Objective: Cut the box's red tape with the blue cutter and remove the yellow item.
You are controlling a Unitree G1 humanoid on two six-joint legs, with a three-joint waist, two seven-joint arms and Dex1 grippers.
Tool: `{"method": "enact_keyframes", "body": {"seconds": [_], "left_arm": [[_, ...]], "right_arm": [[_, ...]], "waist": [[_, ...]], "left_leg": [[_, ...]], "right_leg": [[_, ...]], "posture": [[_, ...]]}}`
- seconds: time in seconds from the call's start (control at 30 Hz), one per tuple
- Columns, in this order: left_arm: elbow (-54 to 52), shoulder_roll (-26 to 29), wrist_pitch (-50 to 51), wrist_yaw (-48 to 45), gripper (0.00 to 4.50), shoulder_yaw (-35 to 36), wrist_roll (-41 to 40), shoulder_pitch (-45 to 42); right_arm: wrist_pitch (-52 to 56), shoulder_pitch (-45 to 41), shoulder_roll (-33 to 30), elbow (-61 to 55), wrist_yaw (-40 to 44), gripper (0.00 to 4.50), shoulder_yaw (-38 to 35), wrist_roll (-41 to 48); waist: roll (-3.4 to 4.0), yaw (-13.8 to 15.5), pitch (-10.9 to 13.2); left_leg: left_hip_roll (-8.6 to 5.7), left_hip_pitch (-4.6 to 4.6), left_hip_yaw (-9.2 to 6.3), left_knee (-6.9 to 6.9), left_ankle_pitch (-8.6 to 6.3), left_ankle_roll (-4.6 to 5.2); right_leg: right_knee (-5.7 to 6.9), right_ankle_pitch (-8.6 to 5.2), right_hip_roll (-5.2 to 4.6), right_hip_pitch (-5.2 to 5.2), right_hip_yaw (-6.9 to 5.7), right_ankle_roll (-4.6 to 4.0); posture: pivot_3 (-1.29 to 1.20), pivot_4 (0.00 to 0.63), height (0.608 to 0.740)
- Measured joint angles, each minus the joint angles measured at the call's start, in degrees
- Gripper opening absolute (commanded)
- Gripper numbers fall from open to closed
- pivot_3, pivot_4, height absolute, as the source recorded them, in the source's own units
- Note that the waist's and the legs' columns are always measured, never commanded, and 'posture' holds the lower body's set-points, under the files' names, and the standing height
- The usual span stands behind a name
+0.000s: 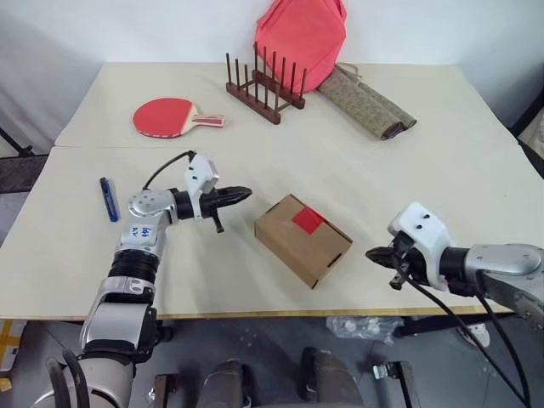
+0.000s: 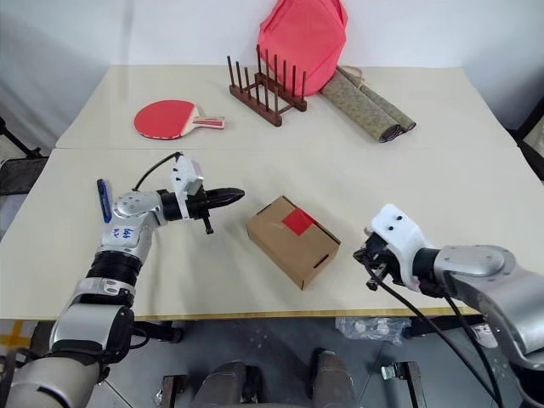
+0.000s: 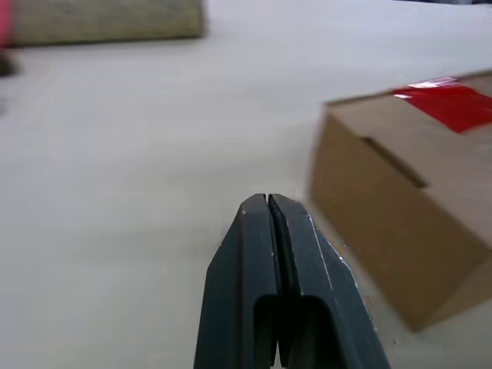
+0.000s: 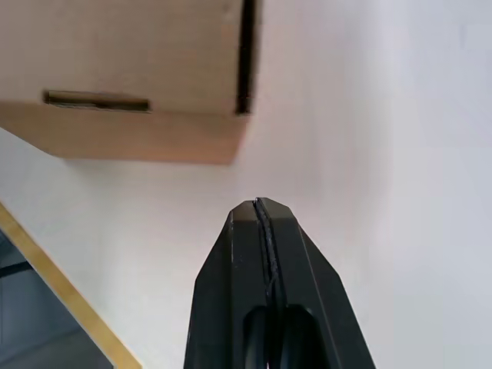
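Spanning the scene, the tabletop point(image 1: 476, 144) carries the box point(image 1: 302, 240) near its middle, red tape point(image 1: 308, 220) unbroken on the lid. The left gripper point(image 1: 240, 195) and right gripper point(image 1: 380, 253) flank it, both jaws clenched on nothing. The blue cutter point(image 1: 109, 199) lies far left, untouched; reaching across risks nudging it off the edge. The yellow item is presumably hidden inside the box.

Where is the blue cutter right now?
The blue cutter lies on the table's left part, just outside the left gripper's arm, across from the box.
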Motion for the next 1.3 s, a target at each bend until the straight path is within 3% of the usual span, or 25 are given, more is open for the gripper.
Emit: {"method": "enact_keyframes", "body": {"seconds": [0.17, 0.4, 0.47, 0.63, 0.83, 1.0, 1.3], "left_arm": [[-5.39, 4.07, 8.82, 11.04, 1.50, 3.92, 0.24, -0.30], [-21.82, 6.34, 21.33, 26.29, 3.75, 9.72, 0.43, 8.21], [-25.54, 5.76, 26.73, 32.12, 4.40, 11.40, 1.03, 10.03], [-35.10, 0.12, 37.87, 50.89, 4.45, 17.06, 3.47, 11.00], [-36.13, -2.42, 55.23, 61.91, 4.45, 20.23, 4.27, 7.68], [-35.77, -5.83, 57.33, 68.15, 4.45, 25.02, 4.12, 7.46], [-34.79, -5.89, 58.97, 73.27, 4.45, 29.11, 4.47, 7.49]], "right_arm": [[-14.76, -5.52, -1.08, 11.54, 6.44, 1.51, 0.30, -2.93], [-29.62, -17.68, 4.54, 24.86, 13.78, 4.03, 5.76, -6.59], [-32.19, -19.65, 6.30, 27.27, 15.74, 4.50, 7.81, -7.34], [-38.87, -28.29, 12.72, 36.47, 19.32, 4.50, 12.47, -10.72], [-43.05, -32.88, 16.38, 44.11, 22.67, 4.50, 15.19, -13.72], [-46.35, -36.16, 18.03, 48.49, 26.17, 4.50, 16.61, -15.49], [-47.46, -36.86, 18.13, 50.30, 27.89, 4.50, 16.30, -17.07]], "waist": [[-0.05, -0.18, 0.03], [-0.06, -0.19, 0.04], [-0.09, -0.07, 0.06], [-0.10, 0.18, 0.06], [-0.10, -0.11, 0.05], [-0.10, -0.16, 0.05], [-0.10, -0.10, 0.05]], "left_leg": [[-0.01, 0.01, 0.04, 0.00, 0.00, 0.03], [0.00, 0.03, 0.07, -0.03, -0.01, -0.01], [0.00, 0.02, 0.07, -0.01, -0.01, -0.01], [0.00, 0.01, 0.02, 0.06, 0.02, 0.04], [-0.02, 0.02, 0.02, -0.01, 0.02, 0.00], [0.02, 0.03, 0.01, -0.03, 0.00, -0.04], [0.02, 0.03, 0.01, -0.02, -0.01, -0.07]], "right_leg": [[-0.14, 0.11, 0.02, 0.06, 0.03, 0.09], [-0.16, 0.12, 0.05, 0.07, -0.05, 0.11], [-0.17, 0.12, 0.04, 0.09, -0.04, 0.11], [-0.18, 0.20, -0.02, 0.17, 0.03, 0.23], [-0.15, 0.20, 0.03, 0.14, -0.03, 0.23], [-0.15, 0.20, 0.03, 0.13, -0.04, 0.23], [-0.14, 0.20, 0.02, 0.13, -0.03, 0.23]], "posture": [[0.00, 0.150, 0.740], [0.00, 0.150, 0.740], [0.00, 0.150, 0.740], [0.00, 0.150, 0.740], [0.00, 0.150, 0.740], [0.00, 0.150, 0.740], [0.00, 0.150, 0.740]]}}
